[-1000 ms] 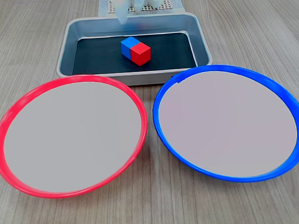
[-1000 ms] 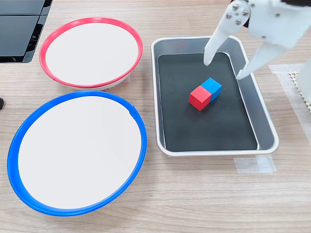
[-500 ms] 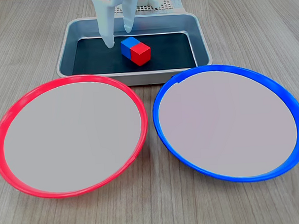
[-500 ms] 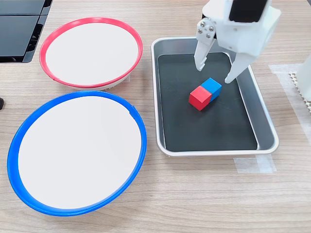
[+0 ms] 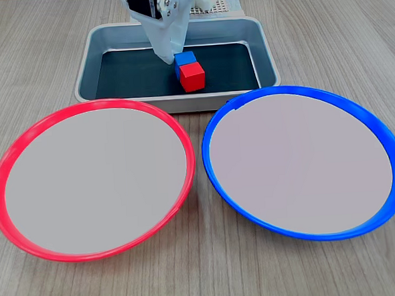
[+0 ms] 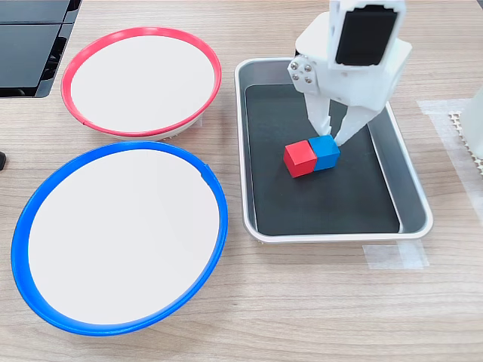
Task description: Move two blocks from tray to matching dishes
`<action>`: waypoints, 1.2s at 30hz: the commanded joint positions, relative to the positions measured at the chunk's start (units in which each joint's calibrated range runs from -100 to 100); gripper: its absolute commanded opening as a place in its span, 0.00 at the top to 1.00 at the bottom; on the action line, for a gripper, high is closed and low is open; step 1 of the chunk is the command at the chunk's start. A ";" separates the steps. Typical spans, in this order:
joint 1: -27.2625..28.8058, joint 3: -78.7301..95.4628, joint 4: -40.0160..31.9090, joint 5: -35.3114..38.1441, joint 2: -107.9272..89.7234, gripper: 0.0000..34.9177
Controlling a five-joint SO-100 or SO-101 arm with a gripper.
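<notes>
1. The gripper [image 6: 330,134] has dropped right down into the tray [image 6: 411,185] since half a second ago, when it hung spread open above the blocks. Now its fingers look pinched onto the blue block [image 6: 326,152], though I can't swear the squeeze is firm yet.
2. The blocks got nudged on the way. They've turned and slid a little; in the first exterior view the red block [image 5: 192,76] now sits squarely in front of the blue one, the two touching.
3. Both are still on the tray's black bottom, so nothing has been delivered. The blue dish [image 6: 113,317] and red dish [image 6: 198,53] are both empty.
4. My read: this is the grab on the first block, lift comes next. Since the red one is pressed up against it, it might get dragged along.
</notes>
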 commanded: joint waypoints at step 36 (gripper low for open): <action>-7.47 -1.26 -1.11 -1.27 -0.99 0.31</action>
